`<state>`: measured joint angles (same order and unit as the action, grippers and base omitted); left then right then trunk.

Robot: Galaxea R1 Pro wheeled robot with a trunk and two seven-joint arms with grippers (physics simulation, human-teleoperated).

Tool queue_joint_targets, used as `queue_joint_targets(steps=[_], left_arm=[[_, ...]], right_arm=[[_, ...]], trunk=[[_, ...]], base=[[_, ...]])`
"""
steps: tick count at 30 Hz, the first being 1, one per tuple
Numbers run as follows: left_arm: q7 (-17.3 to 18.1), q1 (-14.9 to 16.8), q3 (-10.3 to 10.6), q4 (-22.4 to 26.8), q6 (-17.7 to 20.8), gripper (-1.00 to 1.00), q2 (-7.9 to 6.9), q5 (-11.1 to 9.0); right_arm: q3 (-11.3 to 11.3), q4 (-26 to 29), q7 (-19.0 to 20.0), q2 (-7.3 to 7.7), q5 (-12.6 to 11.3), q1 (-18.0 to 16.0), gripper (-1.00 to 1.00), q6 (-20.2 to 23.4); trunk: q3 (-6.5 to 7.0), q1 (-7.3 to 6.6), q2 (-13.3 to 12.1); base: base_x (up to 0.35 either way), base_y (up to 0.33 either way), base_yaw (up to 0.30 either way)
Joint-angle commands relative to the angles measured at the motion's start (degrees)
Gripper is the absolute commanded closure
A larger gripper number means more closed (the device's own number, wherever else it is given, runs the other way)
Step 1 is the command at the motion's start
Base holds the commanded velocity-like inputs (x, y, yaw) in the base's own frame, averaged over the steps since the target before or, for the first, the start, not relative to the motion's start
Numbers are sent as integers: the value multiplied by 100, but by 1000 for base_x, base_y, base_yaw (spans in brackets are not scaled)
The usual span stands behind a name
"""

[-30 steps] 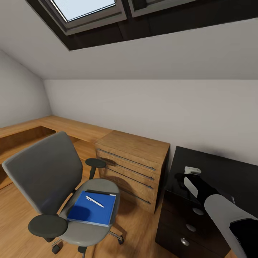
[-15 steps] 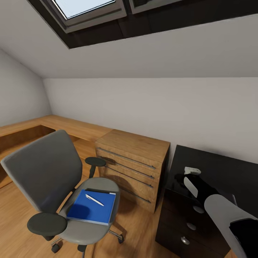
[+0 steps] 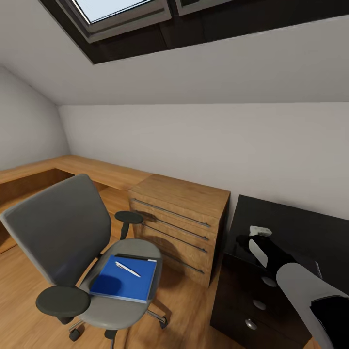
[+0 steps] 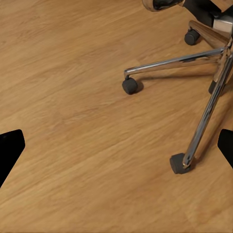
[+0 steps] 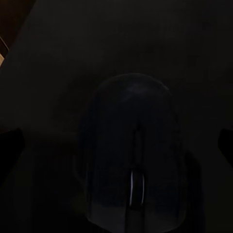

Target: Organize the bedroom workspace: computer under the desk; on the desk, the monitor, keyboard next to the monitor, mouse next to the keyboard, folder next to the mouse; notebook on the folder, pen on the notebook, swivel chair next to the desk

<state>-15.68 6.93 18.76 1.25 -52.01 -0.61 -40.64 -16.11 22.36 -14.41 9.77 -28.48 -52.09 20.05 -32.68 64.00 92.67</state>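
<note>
Dark mouse [image 5: 131,155] between wide-spread right hand [image 5: 116,145] fingers

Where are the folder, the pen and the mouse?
Folder [image 3: 116,286], head view: middle of its blue cover.
Pen [image 3: 128,269], head view: middle of its white barrel.
Mouse [image 5: 131,145], right wrist view: its rounded back.

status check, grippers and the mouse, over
Right gripper open over mouse on a black top, not touching. Left gripper open above floor by chair base. Folder, pen on chair seat.
</note>
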Motion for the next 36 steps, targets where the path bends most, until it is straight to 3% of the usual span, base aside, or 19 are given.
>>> queue_joint_targets(steps=[1, 7, 12, 26, 27, 36], left_arm=[[-57, 1, 48, 5, -3, -100, -1, 4], [-58, 1, 45, 2, -5, -100, -1, 4], [-52, 1, 47, 3, -10, -100, -1, 4], [-53, 1, 48, 0, -2, -100, -1, 4], [-53, 1, 48, 1, -2, -100, -1, 4], [-55, 1, 48, 3, -4, -100, -1, 4]], right_arm=[[-47, 14, -44, 7, -54, -3, -100, 26], [-42, 14, -44, 7, -53, -3, -100, 25], [-44, 14, -44, 9, -52, -3, -100, 25], [-44, 14, -49, 16, -53, -3, -100, 25], [-43, 14, -51, 16, -53, -3, 100, 25], [-41, 22, -45, 16, -61, -3, 100, 25]], trunk=[[-6, 0, 3], [-6, 0, 3], [-96, 109, 204], [-96, 109, 204], [-96, 109, 204], [-96, 109, 204]], base=[[0, 0, 0], [0, 0, 0], [0, 0, 0], [0, 0, 0], [0, 0, 0], [0, 0, 0]])
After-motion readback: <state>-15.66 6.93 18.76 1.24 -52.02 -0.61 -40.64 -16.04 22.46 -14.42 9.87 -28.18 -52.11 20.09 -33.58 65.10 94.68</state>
